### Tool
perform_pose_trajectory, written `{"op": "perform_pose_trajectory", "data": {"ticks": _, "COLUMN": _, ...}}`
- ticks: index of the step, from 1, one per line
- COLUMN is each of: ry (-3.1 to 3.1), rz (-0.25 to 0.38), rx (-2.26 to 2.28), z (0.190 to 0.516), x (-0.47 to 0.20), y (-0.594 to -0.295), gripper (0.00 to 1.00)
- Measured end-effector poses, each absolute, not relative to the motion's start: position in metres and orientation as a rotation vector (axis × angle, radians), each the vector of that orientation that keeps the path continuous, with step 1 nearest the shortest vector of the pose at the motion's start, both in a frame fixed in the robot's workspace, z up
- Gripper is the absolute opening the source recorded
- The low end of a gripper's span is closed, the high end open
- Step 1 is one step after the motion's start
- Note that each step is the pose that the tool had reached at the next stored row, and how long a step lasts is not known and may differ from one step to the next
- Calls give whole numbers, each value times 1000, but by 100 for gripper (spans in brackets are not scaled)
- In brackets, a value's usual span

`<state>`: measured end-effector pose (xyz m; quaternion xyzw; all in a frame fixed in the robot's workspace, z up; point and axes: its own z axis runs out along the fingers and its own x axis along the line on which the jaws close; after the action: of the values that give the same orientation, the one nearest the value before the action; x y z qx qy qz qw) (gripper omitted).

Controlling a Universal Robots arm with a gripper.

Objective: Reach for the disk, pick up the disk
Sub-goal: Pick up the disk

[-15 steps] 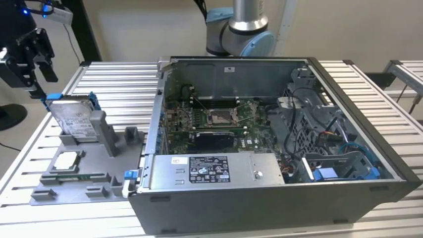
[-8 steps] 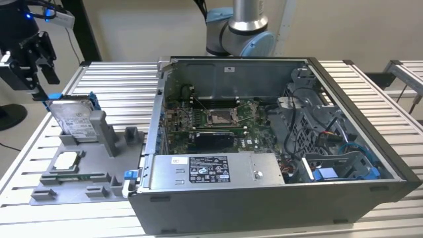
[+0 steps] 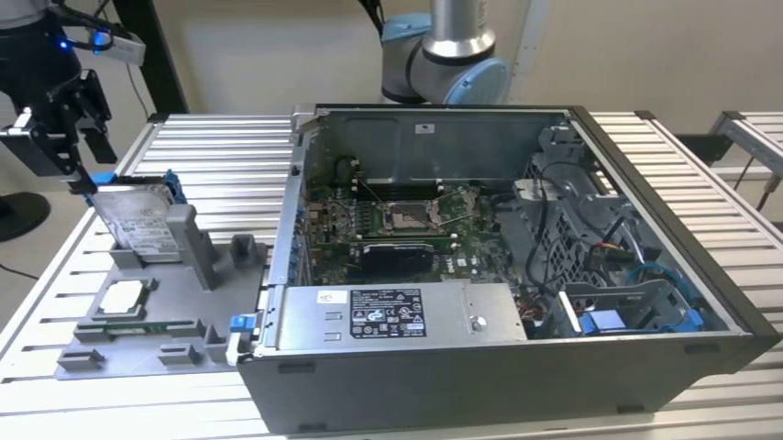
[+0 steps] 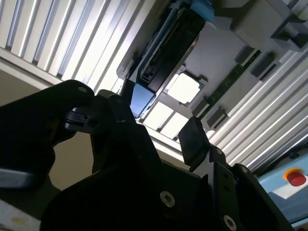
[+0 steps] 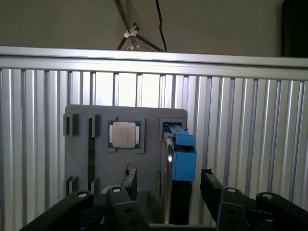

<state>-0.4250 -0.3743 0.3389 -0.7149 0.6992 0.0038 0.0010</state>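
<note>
In the exterior view a grey holder [image 3: 183, 240] is covering the lower part of the disk [image 3: 135, 220], and the label's print is showing too small to tell. In the first wrist view the gripper [image 5: 168, 174] is blocking the disk's near end. In the second wrist view the gripper's dark body is hiding only a small part of the holder, and the picture's edge is cutting off the disk's blue end.

This was a robotics lab or test workshop. The surface [image 3: 685, 183] was built of bare aluminium slats, and an opened desktop computer case [image 3: 490, 385] lay on it with its motherboard [image 3: 391, 220] exposed. Beside the case sat a grey moulded fixture [image 3: 135, 339] holding loose computer parts. An industrial arm's base joint [image 3: 446, 55] stood behind the case, against a plain wall [image 3: 245, 55] — and a red push button [image 4: 294, 177] on a yellow base showed in the second wrist view.
</note>
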Motion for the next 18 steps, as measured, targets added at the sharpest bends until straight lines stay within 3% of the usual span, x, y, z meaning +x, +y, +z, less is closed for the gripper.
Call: {"op": "perform_pose_trajectory", "data": {"ticks": 18, "ry": 2191, "rz": 21, "rx": -2241, "z": 307, "x": -425, "y": -362, "gripper": 100}}
